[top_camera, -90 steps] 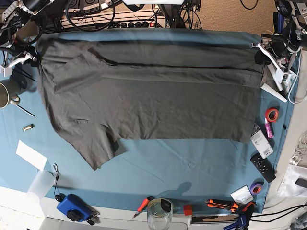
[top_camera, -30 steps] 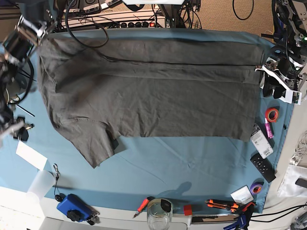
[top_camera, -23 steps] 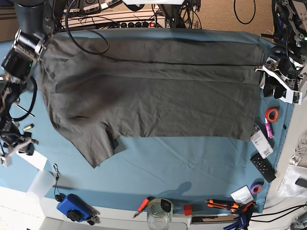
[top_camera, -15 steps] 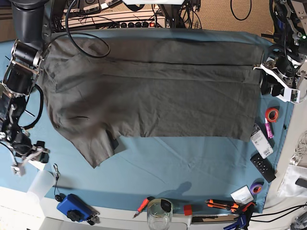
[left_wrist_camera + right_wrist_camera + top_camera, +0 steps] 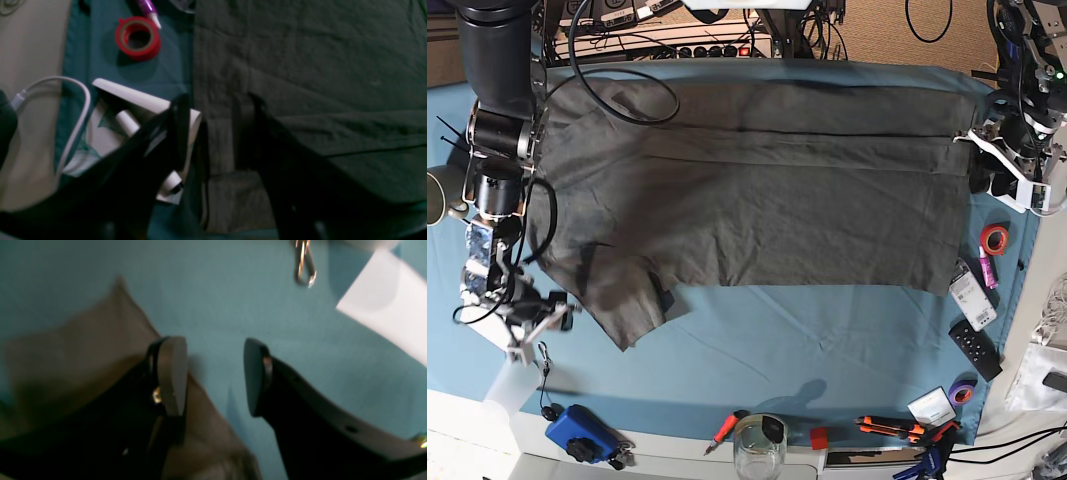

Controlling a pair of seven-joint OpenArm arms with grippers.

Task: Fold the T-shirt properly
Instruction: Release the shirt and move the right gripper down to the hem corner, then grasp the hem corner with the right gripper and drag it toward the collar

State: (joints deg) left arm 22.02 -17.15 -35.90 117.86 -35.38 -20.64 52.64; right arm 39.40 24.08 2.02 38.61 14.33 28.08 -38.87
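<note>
The dark grey T-shirt (image 5: pixel 747 190) lies spread across the teal table cloth (image 5: pixel 827 340), its far edge folded over in a long band. One sleeve (image 5: pixel 622 305) points toward the front left. My right gripper (image 5: pixel 539 325) hovers just left of that sleeve. In the right wrist view the right gripper (image 5: pixel 213 373) is open over bare cloth, with the sleeve (image 5: pixel 83 356) beside its left finger. My left gripper (image 5: pixel 989 170) is at the shirt's right edge. In the left wrist view the left gripper (image 5: pixel 217 110) is open above the T-shirt hem (image 5: pixel 217 150), gripping nothing.
A red tape roll (image 5: pixel 994 239), a purple marker (image 5: pixel 986 268) and two remotes (image 5: pixel 974 350) lie along the right edge. A white holder (image 5: pixel 133 110) sits beside the left gripper. A glass jar (image 5: pixel 759 445), hand tools (image 5: pixel 897 428), a blue device (image 5: pixel 577 432), white paper (image 5: pixel 390 316) and a carabiner (image 5: pixel 302 263) line the front.
My right arm has swept down the table's left side to the front-left sleeve, and its jaws have opened wider. The left arm has moved a little and opened its jaws.
</note>
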